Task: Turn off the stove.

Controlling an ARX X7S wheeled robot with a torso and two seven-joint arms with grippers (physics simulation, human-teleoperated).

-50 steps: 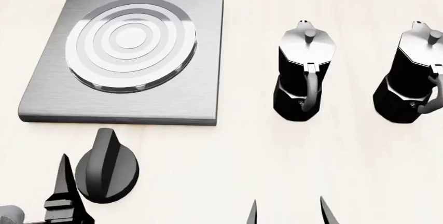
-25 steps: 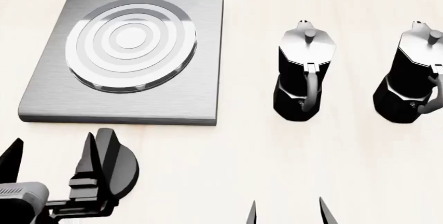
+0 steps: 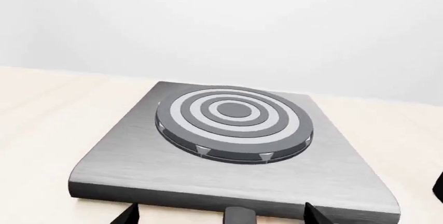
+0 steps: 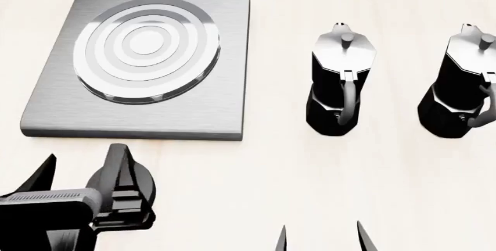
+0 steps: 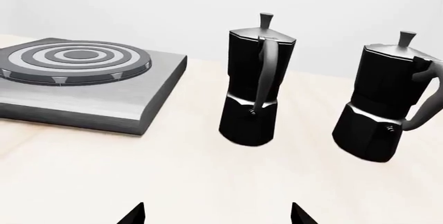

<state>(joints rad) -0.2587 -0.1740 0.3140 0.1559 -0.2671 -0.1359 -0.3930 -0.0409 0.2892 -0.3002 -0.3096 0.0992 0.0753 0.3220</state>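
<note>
The stove is a flat grey metal slab with a ringed burner, at the far left of the pale counter. Its black ridged knob lies just in front of the slab. My left gripper is open at the knob: one finger is left of it and the other overlaps its ridge. In the left wrist view the knob's ridge top shows between the open fingertips, with the stove just beyond. My right gripper is open and empty, low in the head view.
Two black-and-silver moka pots stand to the right of the stove, handles facing me. They also show in the right wrist view, beyond my right gripper, with the stove to one side.
My left gripper has moved right from beside the knob, and its open fingers now sit around the knob's ridge. The knob, stove, pots and right gripper have not moved.
</note>
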